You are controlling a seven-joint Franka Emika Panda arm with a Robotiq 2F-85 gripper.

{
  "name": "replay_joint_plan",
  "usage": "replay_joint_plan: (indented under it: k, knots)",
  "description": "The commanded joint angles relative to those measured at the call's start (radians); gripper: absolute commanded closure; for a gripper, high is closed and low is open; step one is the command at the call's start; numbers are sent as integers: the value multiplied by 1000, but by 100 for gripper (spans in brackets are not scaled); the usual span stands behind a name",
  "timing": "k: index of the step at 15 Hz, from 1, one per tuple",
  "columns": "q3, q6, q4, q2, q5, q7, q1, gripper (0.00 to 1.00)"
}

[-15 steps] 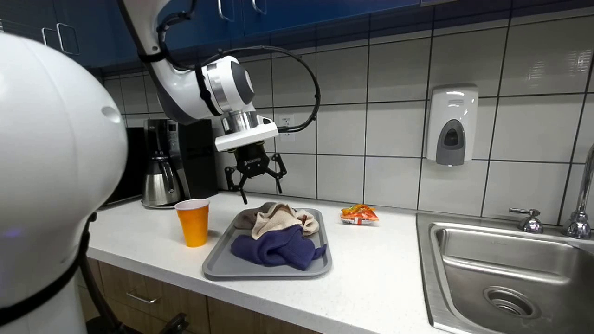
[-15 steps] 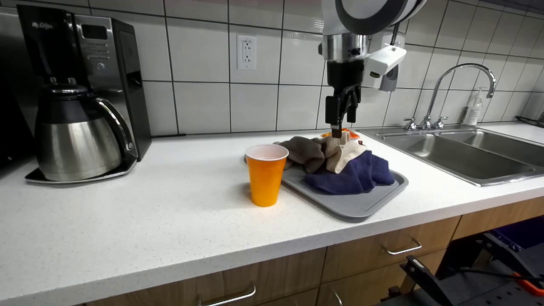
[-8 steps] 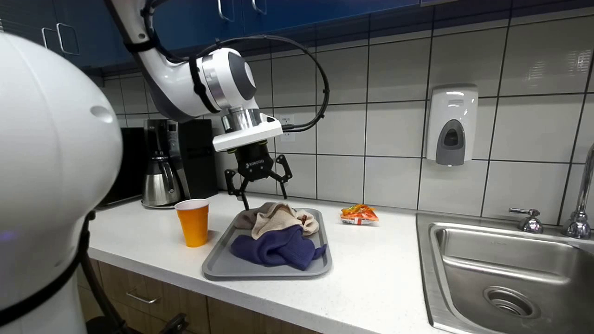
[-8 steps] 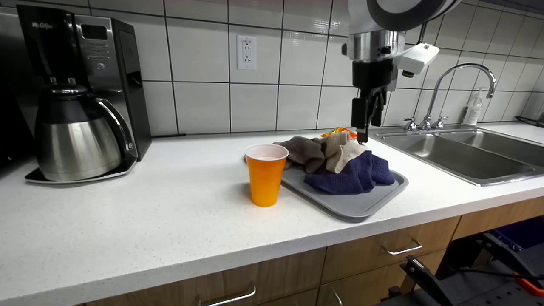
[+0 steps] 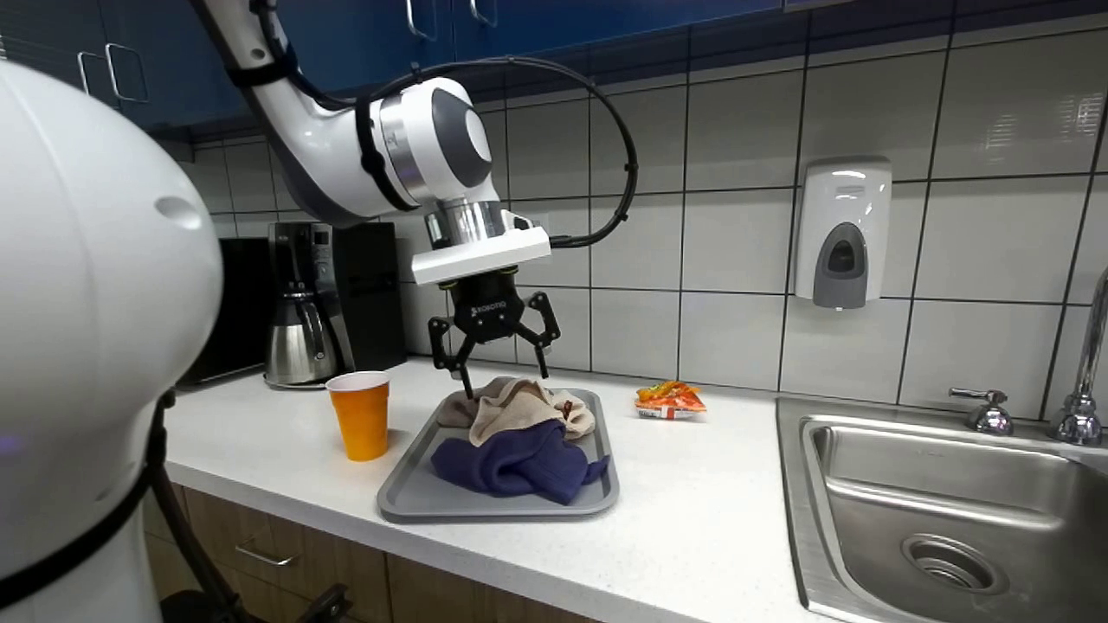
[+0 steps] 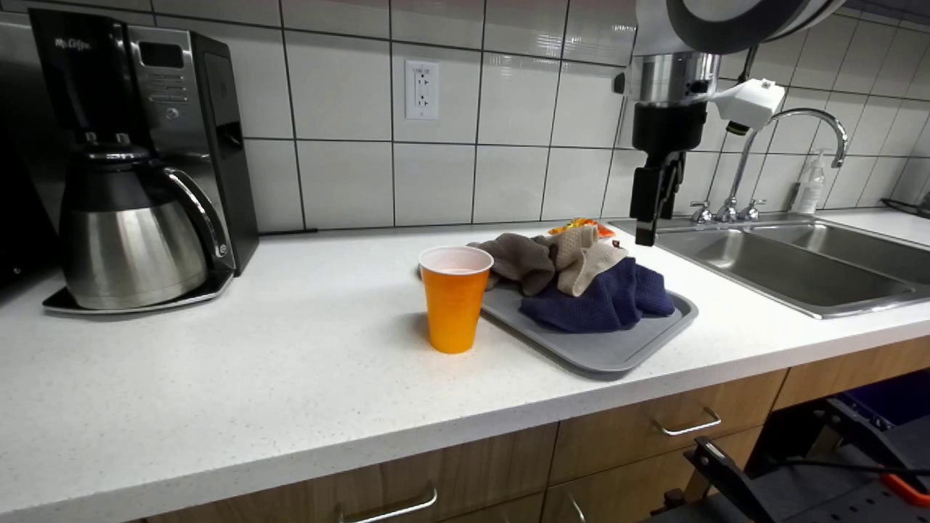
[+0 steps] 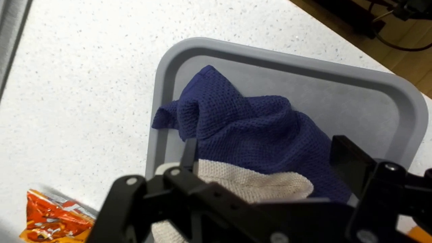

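My gripper [image 5: 506,384] hangs open above the pile of cloths, its fingers spread with nothing gripped between them. In the wrist view, a waffle-weave blue cloth [image 7: 243,114] and the edge of a beige cloth [image 7: 249,182] show below and between the fingers [image 7: 349,158]. The beige cloth [image 6: 585,265] rests partly on the blue one, and a grey-brown cloth [image 6: 519,261] lies beside it. All of them lie crumpled on a grey tray [image 7: 276,60]. In an exterior view one fingertip overlaps the grey-brown cloth's top edge; I cannot tell if it touches.
An orange cup [image 6: 455,299] stands upright close to the tray. Against the tiled wall lies a red-orange snack bag [image 5: 669,400]. A coffee maker [image 6: 138,211] occupies one end of the counter, and a steel sink [image 5: 935,502] with a faucet [image 6: 777,120] the other.
The gripper has shifted right and slightly down in both exterior views, staying open throughout. Cloths, tray and cup have kept their places.
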Motion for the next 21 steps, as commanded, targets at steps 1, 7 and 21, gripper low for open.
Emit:
replay_joint_plan:
  k: [1,7,21]
  knots:
    - [-34,92,-48,-45,79,-100,-18,0]
    - [-76,170,-45,-22,237,-242,5,0]
    - [-68,152,-30,-4,278,-260,-7,0]
